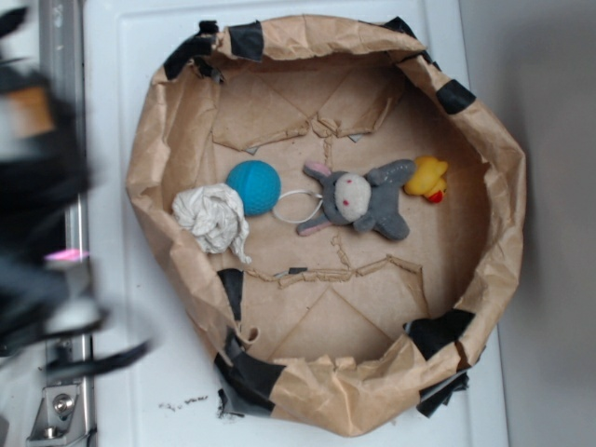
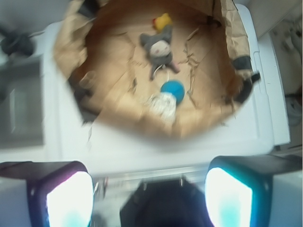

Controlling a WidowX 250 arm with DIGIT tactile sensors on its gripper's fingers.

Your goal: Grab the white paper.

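1. Gripper [image 2: 149, 191] fills the bottom of the wrist view, blurred; pads [image 2: 68, 198] sit far apart, jaws spread, nothing between them.
2. Gripper hangs over the white surface [image 2: 118, 146], outside the brown paper bowl [image 1: 484, 140].
3. White paper [image 1: 214, 216] lies on the bowl floor, close to the wall, touching the blue ball [image 1: 253, 186].
4. Paper's twisted tail points away from the ball.
5. String loop [image 1: 296, 206] runs between the ball and the grey plush [image 1: 358, 198].
6. Yellow duck [image 1: 426, 177] sits at the plush's far side, touching it.
7. Arm in the exterior view is a dark blur at the frame edge.
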